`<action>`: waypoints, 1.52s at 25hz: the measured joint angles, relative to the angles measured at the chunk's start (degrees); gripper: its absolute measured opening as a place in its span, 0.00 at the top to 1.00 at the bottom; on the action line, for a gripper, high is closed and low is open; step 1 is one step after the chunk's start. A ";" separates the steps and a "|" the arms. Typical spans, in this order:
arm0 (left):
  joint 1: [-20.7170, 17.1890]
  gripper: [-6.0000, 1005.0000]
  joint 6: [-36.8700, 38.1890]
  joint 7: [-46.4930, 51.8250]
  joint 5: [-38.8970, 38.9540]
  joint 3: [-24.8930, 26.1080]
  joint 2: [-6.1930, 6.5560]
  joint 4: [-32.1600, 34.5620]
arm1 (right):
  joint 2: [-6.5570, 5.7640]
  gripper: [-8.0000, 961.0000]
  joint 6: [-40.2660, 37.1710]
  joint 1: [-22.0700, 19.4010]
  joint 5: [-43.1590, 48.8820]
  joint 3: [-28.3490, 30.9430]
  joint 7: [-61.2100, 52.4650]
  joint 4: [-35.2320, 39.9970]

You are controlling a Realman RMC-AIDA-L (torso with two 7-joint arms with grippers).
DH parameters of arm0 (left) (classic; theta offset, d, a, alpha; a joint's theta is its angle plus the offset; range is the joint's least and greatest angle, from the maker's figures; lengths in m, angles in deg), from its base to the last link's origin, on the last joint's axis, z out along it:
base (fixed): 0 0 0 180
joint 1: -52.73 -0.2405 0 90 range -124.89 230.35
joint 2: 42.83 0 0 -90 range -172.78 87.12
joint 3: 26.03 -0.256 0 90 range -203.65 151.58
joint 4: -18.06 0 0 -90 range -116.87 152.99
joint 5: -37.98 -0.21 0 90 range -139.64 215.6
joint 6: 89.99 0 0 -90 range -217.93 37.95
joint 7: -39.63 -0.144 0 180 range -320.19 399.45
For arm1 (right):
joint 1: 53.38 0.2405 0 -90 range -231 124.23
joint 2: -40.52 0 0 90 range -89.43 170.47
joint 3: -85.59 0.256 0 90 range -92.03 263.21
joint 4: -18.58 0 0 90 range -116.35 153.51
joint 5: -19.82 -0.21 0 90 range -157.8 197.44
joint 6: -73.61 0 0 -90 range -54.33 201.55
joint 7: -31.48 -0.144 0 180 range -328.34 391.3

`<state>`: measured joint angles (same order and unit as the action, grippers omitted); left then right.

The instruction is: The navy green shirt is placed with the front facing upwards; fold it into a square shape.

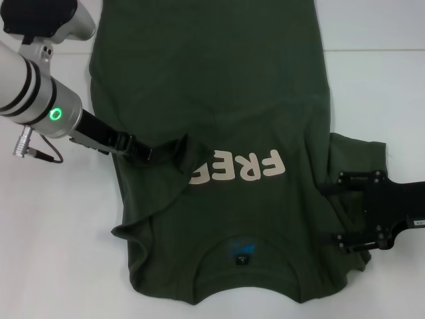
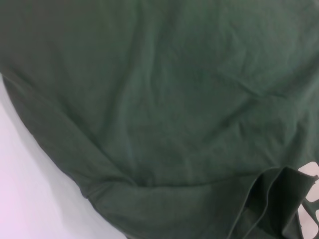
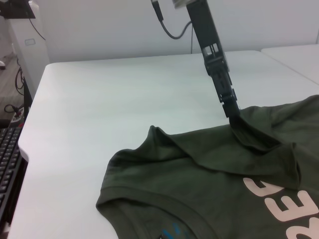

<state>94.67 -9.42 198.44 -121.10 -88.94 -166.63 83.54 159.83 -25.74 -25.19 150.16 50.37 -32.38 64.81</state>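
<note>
Dark olive-green cotton is covering most of the white table (image 1: 53,266): the navy green shirt (image 1: 219,80) is lying front up, its round collar (image 1: 242,292) at the near edge and its hem running off toward the far side. The cream lettering (image 1: 242,167) is reading upside down from the head camera, and a small dark label with a blue mark (image 1: 240,254) is showing just inside the neckline. The left gripper (image 1: 174,151) is reaching in from the left, and its fingers are spread open at the left sleeve cloth, which is lying over the chest so that a fold is covering the last part of the lettering; the right wrist view is showing the same black fingers at a raised ridge of fabric (image 3: 249,134). The left wrist view is filled with wrinkled green cloth and a corner of the print. The right gripper (image 1: 342,212) is sitting at the shirt's right sleeve (image 1: 355,156), its two black fingers spread apart, near finger and far finger lying over the cloth; whether they are actually touching it is hard to tell from above.
</note>
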 joint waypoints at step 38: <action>3.11 0.11 -8.05 0.09 -3.25 1.10 0.21 -9.84 | -0.10 0.10 1.20 -0.32 0.00 0.40 1.49 -1.73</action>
<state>97.78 -17.48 198.53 -124.36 -87.84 -166.43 73.71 159.74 -24.54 -25.51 150.16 50.77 -30.88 63.08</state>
